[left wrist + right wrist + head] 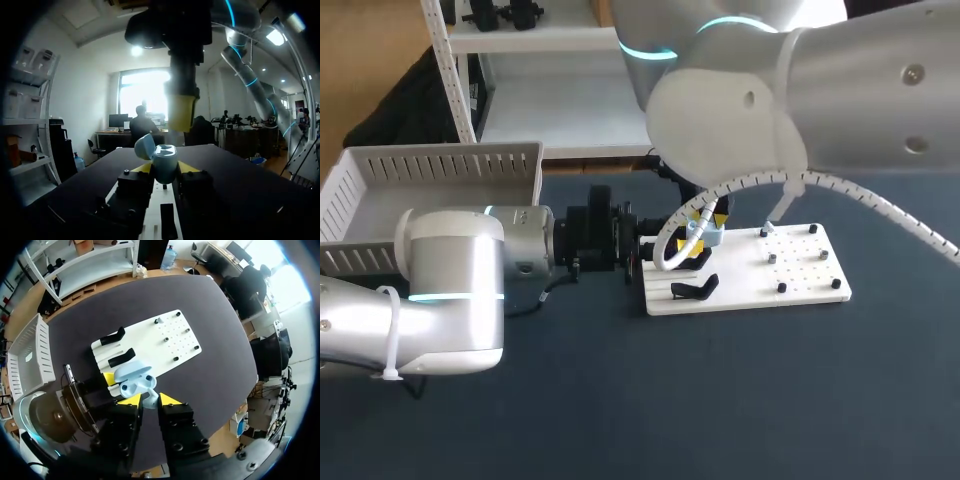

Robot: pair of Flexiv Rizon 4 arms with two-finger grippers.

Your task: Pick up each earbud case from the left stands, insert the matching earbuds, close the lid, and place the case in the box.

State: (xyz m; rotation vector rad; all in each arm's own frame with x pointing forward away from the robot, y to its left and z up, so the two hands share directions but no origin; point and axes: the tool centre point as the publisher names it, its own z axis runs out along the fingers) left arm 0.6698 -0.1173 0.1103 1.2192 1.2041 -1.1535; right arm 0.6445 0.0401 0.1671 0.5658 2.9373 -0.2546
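In the head view, the left arm is reaching in level from the left, and the left gripper [692,247] is clamping the pale-blue earbud case [708,236] just over the near-left part of the white board [800,285], probably so the case is sitting steady and upright for loading. The right gripper [708,214] is hanging straight above it, coming down from the far right. One black stand [695,290] is lying bare on the board's near-left edge, and the white box [440,165] is waiting at the far left, well apart. In the left wrist view, the two yellow tips are pressing the case [164,162] from both sides while its lid [144,146] is tilting open to the left. That is leaving the top free for the other arm's yellow finger [180,112] poised overhead. In the right wrist view, the right gripper [149,400] is pinching a small pale-blue piece, apparently an earbud [149,398], with its tips nearly together. It is hovering just beside the case's open sockets [134,384], which suggests the insertion is under way but not seated. The lid is not yet closed, and the case is not yet in the box [30,355].
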